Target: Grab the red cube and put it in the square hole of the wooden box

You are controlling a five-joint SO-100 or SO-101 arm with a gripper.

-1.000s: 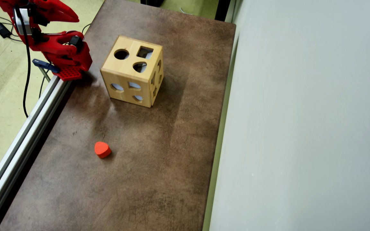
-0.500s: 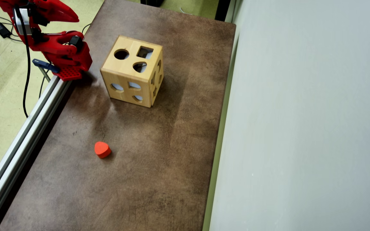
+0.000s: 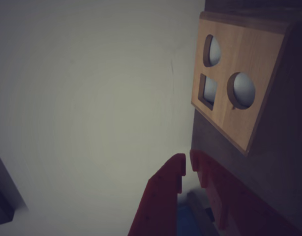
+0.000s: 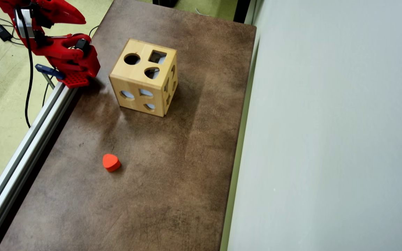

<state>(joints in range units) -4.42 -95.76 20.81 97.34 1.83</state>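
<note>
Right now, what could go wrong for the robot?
1. No red cube shows. Only a rounded triangular block lies on the table, so the arm might grab that, and it may not fit the square hole.
2. The box stands close to the arm, so reaching over could bump it.

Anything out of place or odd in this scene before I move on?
No red cube shows in either view; the only loose block is an orange-red rounded triangular block lying apart from the wooden box. The end effector is nearly closed and empty. Nothing is spilled or damaged.
</note>
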